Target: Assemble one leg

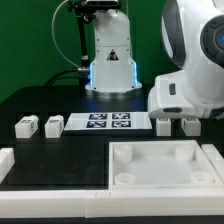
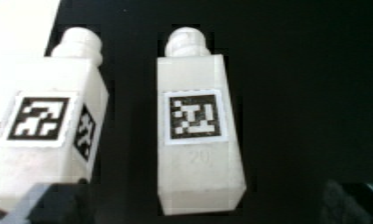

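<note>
Up close, one leg (image 2: 197, 130) lies tag up on the black table (image 2: 298, 90). A second leg (image 2: 50, 120) lies just beside it, not touching. The jaws are apart. From farther off, the marker board (image 1: 108, 123) lies mid-table. Other legs (image 1: 53, 125) sit beside it on the exterior view's left. A big white tray (image 1: 165, 147) sits by the near edge. The arm (image 1: 190, 60) hangs over the exterior view's right side.

Marker board (image 1: 108, 123) w/ maybe four tags; white tray piece (image 1: 160, 148) nearer cam, apart.
</note>
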You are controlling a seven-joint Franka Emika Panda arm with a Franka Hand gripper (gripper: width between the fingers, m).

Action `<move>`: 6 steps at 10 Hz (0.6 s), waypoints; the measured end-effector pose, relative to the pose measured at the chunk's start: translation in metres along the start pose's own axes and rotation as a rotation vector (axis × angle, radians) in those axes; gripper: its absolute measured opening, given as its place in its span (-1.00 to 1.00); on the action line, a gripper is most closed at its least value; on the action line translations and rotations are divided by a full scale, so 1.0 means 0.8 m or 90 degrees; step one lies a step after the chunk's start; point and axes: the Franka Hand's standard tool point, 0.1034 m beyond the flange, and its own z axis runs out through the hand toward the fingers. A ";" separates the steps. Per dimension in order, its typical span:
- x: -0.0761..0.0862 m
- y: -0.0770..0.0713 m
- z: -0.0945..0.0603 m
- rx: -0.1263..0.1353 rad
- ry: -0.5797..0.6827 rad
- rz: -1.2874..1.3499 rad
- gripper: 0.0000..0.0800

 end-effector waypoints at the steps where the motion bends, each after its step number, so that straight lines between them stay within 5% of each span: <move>1: -0.004 -0.005 0.008 -0.007 -0.006 -0.005 0.62; 6: -0.003 -0.010 0.039 -0.019 -0.012 -0.012 0.62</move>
